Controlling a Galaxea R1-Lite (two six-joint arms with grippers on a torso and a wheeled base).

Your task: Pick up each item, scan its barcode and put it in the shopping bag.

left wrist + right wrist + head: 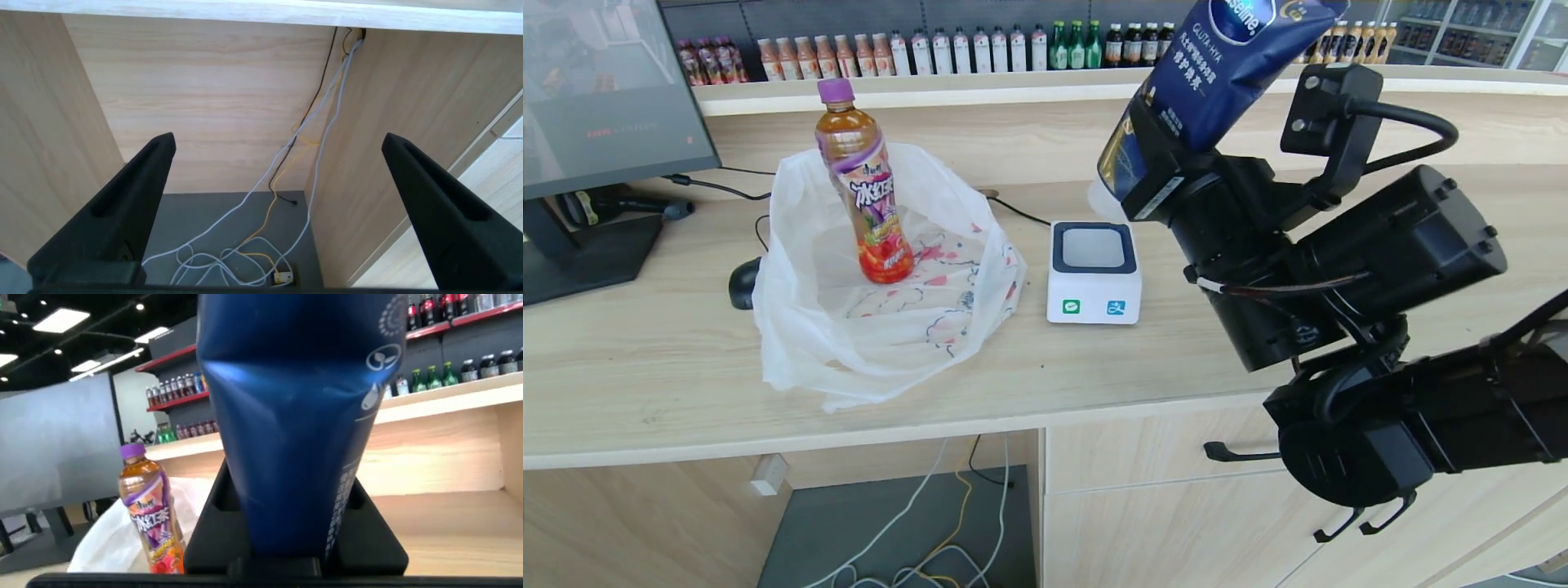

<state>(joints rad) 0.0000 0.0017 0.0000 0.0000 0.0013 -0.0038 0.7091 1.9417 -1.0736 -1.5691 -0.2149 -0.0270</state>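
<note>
The right pincer [1153,173] is clamped on the lower end of a dark blue, glossy soft-plastic pouch [1225,57], its black fingers pressing the film in from both sides. The pouch stands up out of the grip, slightly tilted, its skin creased and dented above the hold. It is held in the air over the right part of the pale wood-grain bench [645,359], up and to the right of a small white box scanner [1092,273] with rounded corners and a grey window framed in dark blue.

Just beside the scanner, toward the bench's left end, a thin, crinkled, translucent white plastic shopping bag [882,327] lies slumped open near the front edge. A clear plastic bottle of amber drink with a purple cap [866,188] stands upright inside it. A black mouse [743,282] touches the bag's left side, and a dark flat monitor [605,90] fills the far left corner.

The left pincer [278,147] hangs below the bench with its matt black wedge fingers spread wide, holding nothing, facing a wooden recess with loose cables [270,245].
</note>
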